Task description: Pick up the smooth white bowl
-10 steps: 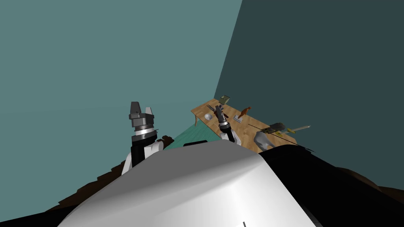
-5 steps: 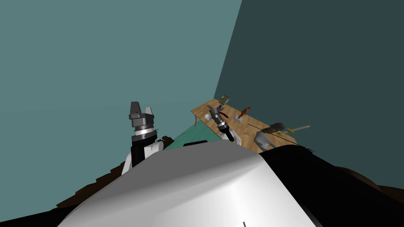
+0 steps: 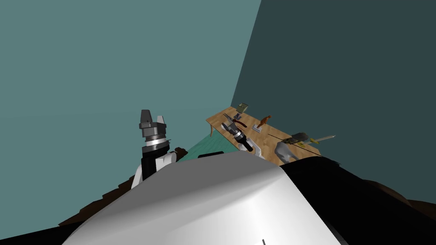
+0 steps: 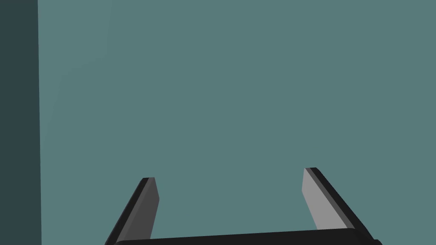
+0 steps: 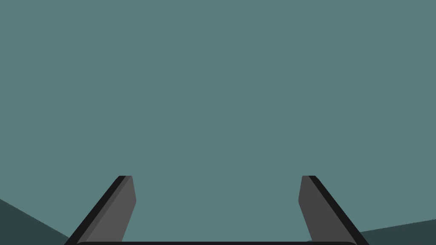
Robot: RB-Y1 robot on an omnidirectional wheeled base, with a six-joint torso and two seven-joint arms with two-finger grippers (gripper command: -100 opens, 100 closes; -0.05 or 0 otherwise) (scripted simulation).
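Bowl not yet ours

Our right gripper (image 3: pixel 227 123), fingers spread, hung by the small smooth white bowl (image 3: pixel 222 126) on the light wooden table (image 3: pixel 266 143); our left gripper (image 3: pixel 151 115) gaped idle. Grasp and lift remained.

A room in a home: 2 teal walls (image 3: pixel 127 64) meet at a corner, and a wooden table (image 3: pixel 265 146) carries a figurine (image 3: pixel 264 121), a small box (image 3: pixel 242 106) and oddments.

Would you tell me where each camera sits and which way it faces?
Head view: on the head, looking steeply down at a wooden table with a white bowl; left gripper raised, right gripper by the bowl.
Left wrist view: on the left hand, facing a teal wall; its open fingers.
Right wrist view: on the right hand, facing that wall; its open fingers.
Both wrist views share the teal wall.
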